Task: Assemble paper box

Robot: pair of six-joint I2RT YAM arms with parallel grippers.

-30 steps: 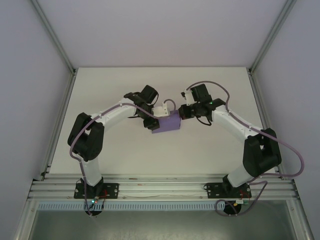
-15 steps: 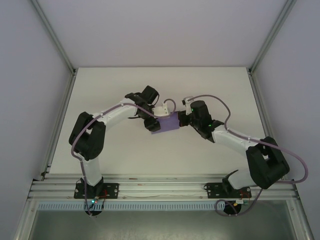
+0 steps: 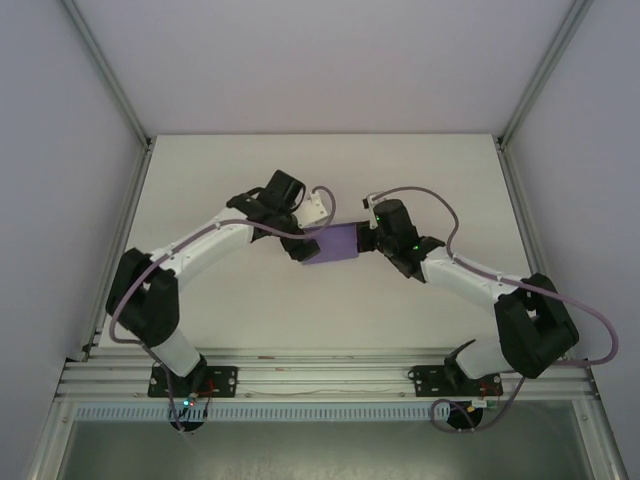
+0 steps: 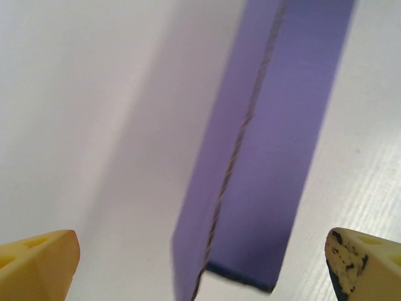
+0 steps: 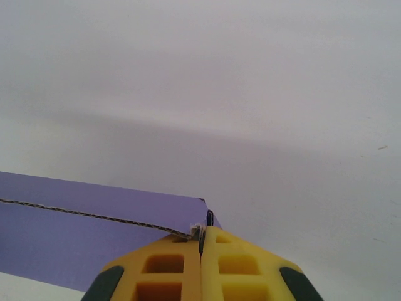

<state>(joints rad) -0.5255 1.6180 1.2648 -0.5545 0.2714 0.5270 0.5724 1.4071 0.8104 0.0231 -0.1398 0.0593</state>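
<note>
Task status: judged partway through the assembly. The paper box (image 3: 335, 243) reads as a partly folded, open body, not a flat sheet.
Done: the box is partly folded, with walls standing up around an open inside.
Left to do: the top external view does not settle whether the end flaps are tucked. A standing wall shows a ragged cut edge. The box ends need checking before the task counts as complete.
Paper box, position: it lies on the bench (image 3: 420, 180) near the middle, about midway between the left and right edges, with its long axis running roughly left to right.
Paper box, appearance: purple, thin matte card with flat faces and crisp corners. One bare corrugated wall edge runs along its length. No dents or tears are visible.
Left pincer (image 4: 202, 266): the jaws stand wide apart and hold nothing. The yellow fingers (image 4: 37, 263) flank the near end of the box without touching it.
Right pincer (image 5: 202, 235): the jaws are closed, with the tips touching the box's upper corner at its right end. It reads as holding the box, with the card pinched between the tips.
</note>
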